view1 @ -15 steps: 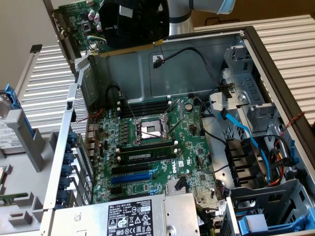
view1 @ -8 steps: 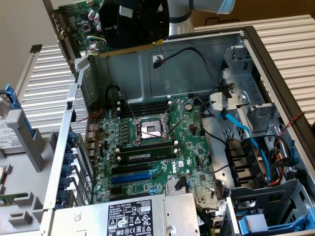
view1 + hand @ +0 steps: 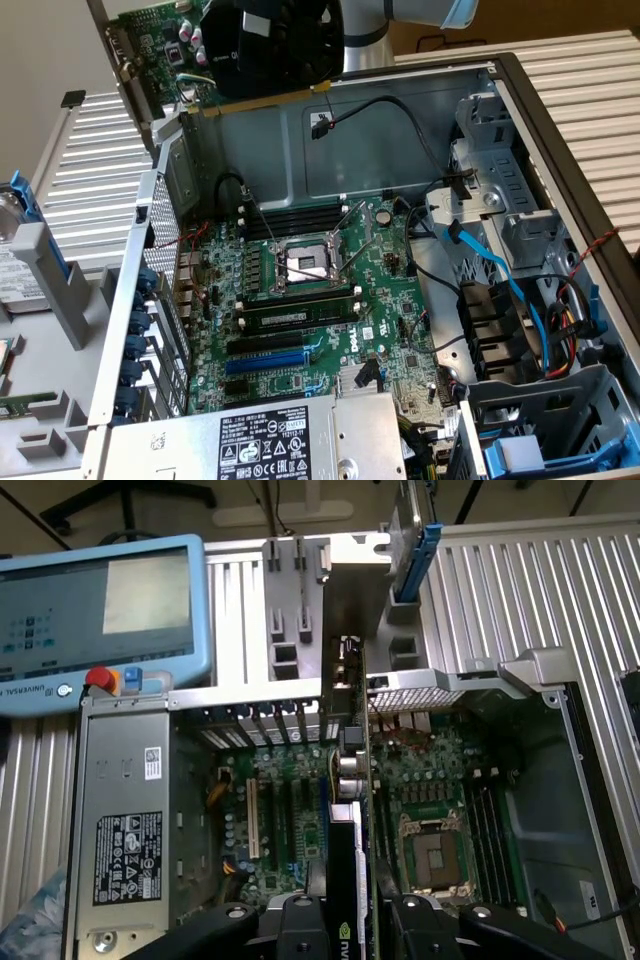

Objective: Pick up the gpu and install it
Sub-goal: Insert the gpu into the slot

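Clenching the gripper [image 3: 352, 920] on the gpu [image 3: 160, 50], pressing the fingers [image 3: 300, 925] against both faces of the card. Holding it edge-on straight out ahead of the fingertips in the wrist view, pointing its silver end bracket [image 3: 345, 620] farthest from the gripper. Keeping the card raised in the air over the open computer case [image 3: 420, 120], apart from the motherboard [image 3: 300, 310] lying beneath the gripper and not seated in any slot. Turning the gold edge connector [image 3: 265, 101] down toward the case in the exterior view, with the green board and black fan shroud [image 3: 285, 50] above it.

Looking down past the held card onto the expansion slots [image 3: 285, 820] directly below. Flanking the card with the bare processor socket [image 3: 432, 852] on one side and the grey power supply [image 3: 120, 820] on the other. Overlooking, outside the case beyond the power supply, a blue-framed teach pendant [image 3: 100, 600] with a red button.
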`<move>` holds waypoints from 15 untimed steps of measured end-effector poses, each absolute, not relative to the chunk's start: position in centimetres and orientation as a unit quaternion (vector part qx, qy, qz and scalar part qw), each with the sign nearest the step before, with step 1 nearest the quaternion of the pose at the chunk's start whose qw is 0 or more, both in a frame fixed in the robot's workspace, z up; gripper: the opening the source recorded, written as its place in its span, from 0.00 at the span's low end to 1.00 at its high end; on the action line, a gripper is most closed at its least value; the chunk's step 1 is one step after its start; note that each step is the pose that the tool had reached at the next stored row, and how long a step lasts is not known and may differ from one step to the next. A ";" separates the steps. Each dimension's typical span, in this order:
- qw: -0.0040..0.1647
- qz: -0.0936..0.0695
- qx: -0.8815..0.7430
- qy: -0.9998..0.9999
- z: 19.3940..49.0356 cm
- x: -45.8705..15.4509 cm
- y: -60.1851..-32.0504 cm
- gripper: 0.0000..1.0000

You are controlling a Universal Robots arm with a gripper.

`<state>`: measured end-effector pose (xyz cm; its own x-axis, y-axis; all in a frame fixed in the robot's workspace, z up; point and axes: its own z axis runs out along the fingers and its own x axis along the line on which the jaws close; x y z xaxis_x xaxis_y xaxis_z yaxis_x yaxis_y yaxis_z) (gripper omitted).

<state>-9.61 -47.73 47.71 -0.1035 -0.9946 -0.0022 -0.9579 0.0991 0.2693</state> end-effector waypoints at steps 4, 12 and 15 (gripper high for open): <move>0.090 -0.102 0.664 -0.735 47.7 -9.6 -47.7 0.29; 0.091 -0.101 0.667 -0.732 47.6 -9.6 -47.6 0.29; 0.091 -0.101 0.667 -0.732 47.1 -9.6 -47.8 0.29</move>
<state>-9.59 -47.76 47.12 -0.0933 -0.9956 -0.0014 -0.9589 0.0895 0.2693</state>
